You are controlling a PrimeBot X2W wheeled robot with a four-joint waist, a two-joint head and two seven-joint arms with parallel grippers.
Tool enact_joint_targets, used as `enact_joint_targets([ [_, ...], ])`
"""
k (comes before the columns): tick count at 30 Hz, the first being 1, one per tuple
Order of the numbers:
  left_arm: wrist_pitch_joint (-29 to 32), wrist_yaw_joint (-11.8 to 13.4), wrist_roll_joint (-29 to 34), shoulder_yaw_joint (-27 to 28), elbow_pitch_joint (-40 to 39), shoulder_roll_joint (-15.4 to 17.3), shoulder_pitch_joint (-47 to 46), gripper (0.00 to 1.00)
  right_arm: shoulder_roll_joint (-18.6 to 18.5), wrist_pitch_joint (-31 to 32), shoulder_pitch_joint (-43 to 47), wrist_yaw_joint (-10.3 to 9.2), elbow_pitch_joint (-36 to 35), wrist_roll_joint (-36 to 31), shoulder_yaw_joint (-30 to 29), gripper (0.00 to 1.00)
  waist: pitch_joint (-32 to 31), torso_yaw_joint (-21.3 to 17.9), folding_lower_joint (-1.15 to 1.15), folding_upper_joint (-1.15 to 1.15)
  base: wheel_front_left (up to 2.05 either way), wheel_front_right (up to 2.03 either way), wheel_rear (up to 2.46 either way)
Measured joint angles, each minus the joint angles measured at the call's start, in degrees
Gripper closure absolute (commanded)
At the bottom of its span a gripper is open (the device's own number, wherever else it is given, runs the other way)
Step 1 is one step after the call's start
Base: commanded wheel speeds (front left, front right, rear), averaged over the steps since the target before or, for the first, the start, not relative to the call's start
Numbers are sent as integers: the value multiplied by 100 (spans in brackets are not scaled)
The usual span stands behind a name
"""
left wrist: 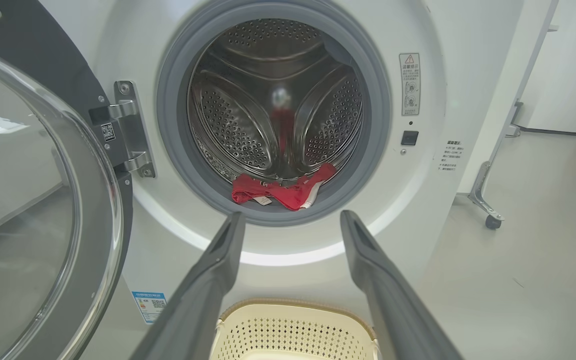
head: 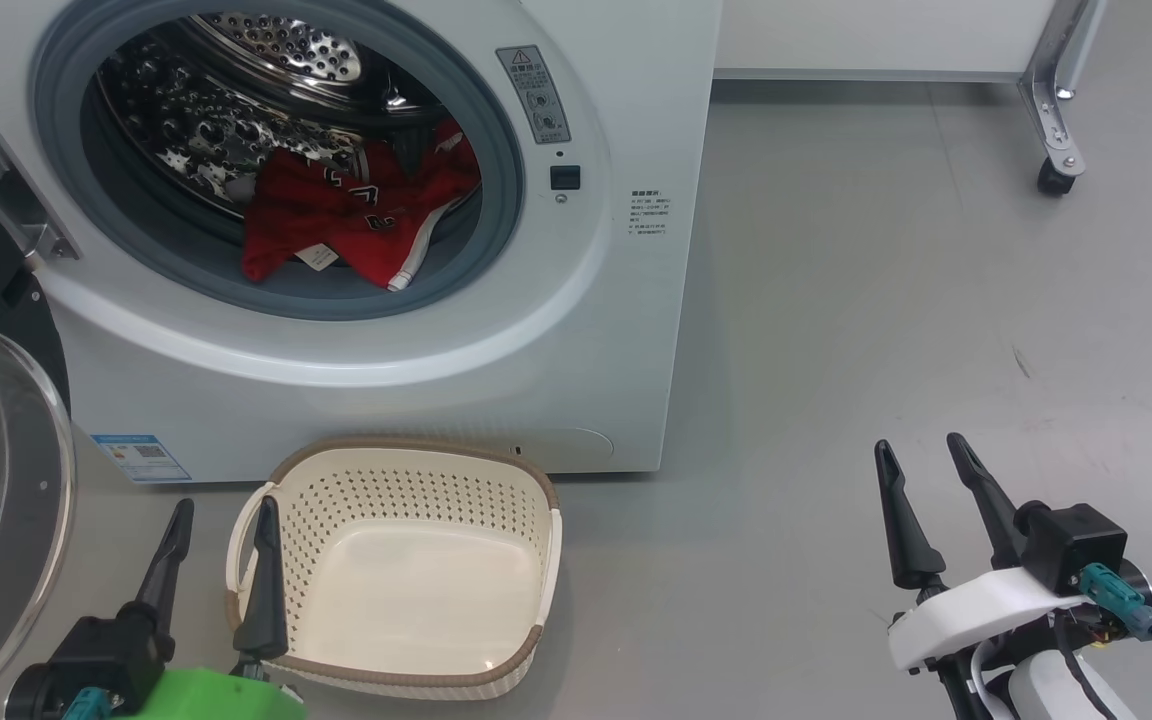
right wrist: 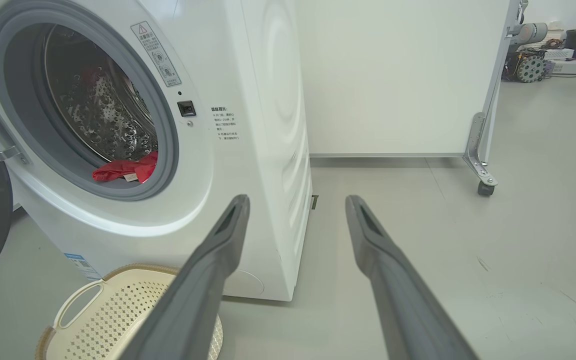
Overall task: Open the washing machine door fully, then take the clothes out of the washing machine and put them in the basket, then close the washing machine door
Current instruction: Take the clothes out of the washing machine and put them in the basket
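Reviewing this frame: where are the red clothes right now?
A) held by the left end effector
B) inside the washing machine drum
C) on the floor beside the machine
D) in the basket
B: the clothes lie inside the washing machine, near the front of its opening, and the basket on the floor before it is empty.

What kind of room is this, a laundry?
Likely a lab or test space, not a home: the washing machine stands on grey floor beside a wheeled white partition, with equipment beyond it.
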Motion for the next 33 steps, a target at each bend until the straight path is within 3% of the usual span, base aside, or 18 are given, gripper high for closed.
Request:
enact_joint_targets([
  [33, 0, -2, 41, -55, 91, -4, 5, 0, 23, -4, -3, 3, 18, 0, -13, 0, 160, -10, 0, 0, 0, 0, 0],
])
